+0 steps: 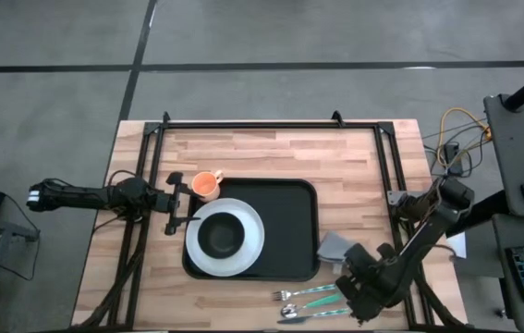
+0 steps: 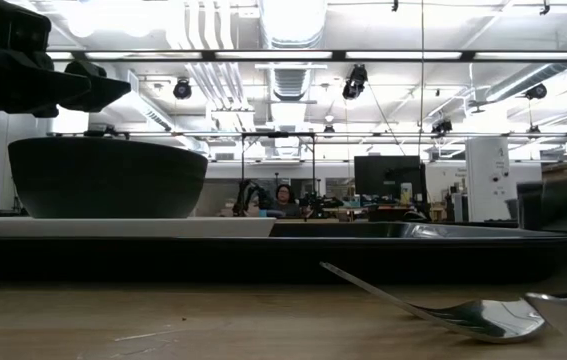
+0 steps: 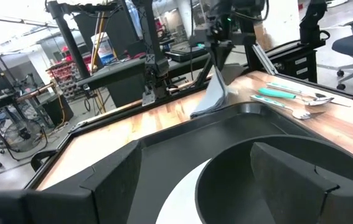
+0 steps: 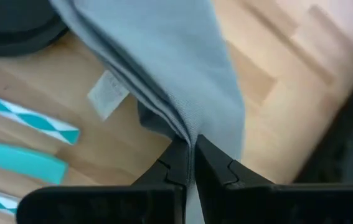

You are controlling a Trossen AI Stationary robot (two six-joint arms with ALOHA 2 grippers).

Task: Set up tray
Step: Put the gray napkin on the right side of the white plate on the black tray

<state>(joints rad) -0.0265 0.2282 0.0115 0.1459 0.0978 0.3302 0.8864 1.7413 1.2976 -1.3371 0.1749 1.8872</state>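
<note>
The right gripper [image 4: 192, 163] has its fingers pressed together on a fold of the grey napkin [image 4: 164, 68], pinching the cloth so it hangs lifted, just off the tray's near right corner. The black tray [image 1: 289, 231] sits in the middle of the wooden table [image 1: 271, 153], carrying a white plate [image 1: 252, 242] with a dark bowl [image 1: 222, 236] on it at its left end. An orange cup [image 1: 206, 185] stands in the tray's far left corner. Over on that side the left gripper [image 1: 176, 200] hovers at the tray's left edge, fingers spread wide and holding nothing. Teal-handled cutlery [image 1: 308, 296] lies on the table along the tray's near side, close to the right gripper.
</note>
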